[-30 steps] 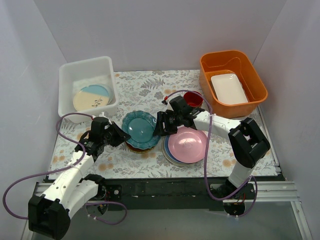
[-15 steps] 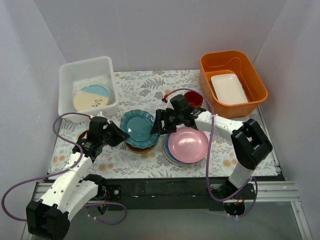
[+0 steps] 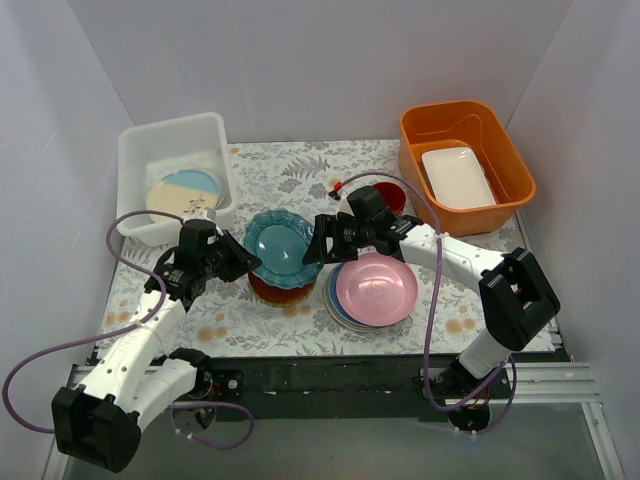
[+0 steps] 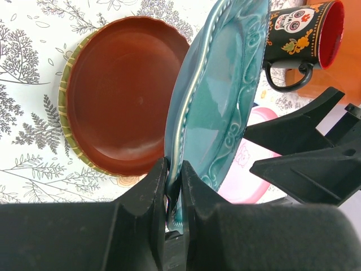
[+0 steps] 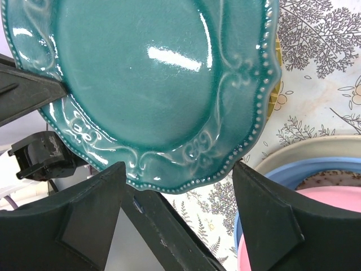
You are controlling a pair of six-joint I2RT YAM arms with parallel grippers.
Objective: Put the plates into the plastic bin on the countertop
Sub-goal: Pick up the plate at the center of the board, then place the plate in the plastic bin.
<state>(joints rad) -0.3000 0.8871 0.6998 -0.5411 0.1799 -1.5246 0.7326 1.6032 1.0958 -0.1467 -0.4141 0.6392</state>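
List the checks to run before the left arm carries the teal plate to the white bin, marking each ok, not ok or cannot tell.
1. Left gripper shut on the teal plate, at its rim: ok.
2. Teal plate raised off the red plate: ok.
3. Right gripper clear of the plate: not ok, its open jaws flank the rim.
4. Right jaws touching the plate: cannot tell.
5. Plastic bin has room: ok, one cream-and-blue plate lies inside.

teal embossed plate [image 3: 277,247]; red plate [image 4: 127,96]; pink plate [image 3: 375,288]; grey-leaf cloth [image 3: 290,172]
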